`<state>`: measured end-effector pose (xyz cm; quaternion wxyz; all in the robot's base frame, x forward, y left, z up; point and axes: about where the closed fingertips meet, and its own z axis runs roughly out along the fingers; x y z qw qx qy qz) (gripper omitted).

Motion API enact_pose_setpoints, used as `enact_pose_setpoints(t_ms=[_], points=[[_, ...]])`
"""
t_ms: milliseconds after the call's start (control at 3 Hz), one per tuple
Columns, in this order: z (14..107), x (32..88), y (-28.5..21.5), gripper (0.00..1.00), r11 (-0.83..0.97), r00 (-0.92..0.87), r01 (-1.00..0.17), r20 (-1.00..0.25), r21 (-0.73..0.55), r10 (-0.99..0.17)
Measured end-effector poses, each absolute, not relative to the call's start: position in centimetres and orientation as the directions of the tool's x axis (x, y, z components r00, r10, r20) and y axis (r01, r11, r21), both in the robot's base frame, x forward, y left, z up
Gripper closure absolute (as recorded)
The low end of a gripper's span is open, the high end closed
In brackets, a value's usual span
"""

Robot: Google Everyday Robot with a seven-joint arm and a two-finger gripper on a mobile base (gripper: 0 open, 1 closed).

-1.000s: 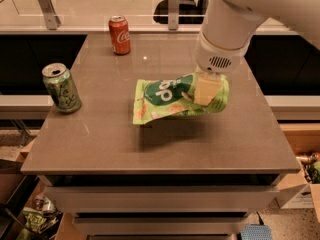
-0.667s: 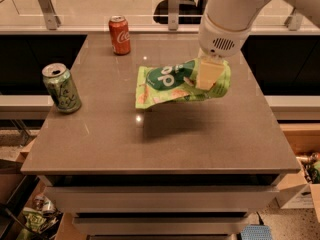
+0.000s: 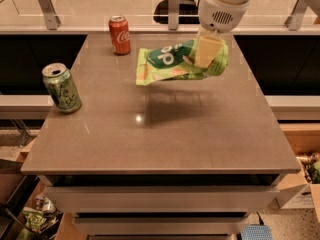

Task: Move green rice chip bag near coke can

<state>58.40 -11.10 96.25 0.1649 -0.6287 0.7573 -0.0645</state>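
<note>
Camera view: gripper [image 3: 207, 51] pinches the green rice chip bag [image 3: 165, 61] at its end farthest from coke can [image 3: 120, 35]; bag's long axis points left, passing in front of that can.

Open tabletop [image 3: 165, 134] between claw [image 3: 207, 54] aloft and coke can [image 3: 120, 35]

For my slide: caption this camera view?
Gripper holds crinkly light-green rice chip bag above brown table, near upright red coke can.

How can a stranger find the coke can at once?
On the brown table, look to the back, a bit left of centre. The coke can stands there, left of the gripper holding the green rice chip bag. It is red, unlike the green can.
</note>
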Motion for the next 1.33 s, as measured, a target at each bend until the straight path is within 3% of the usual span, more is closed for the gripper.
enact_pose_setpoints(t_ms=[1333], points=[[95.7, 66.4, -9.9, 1.00, 0.219, -0.174, -0.926, -0.169, -0.306, -0.970]])
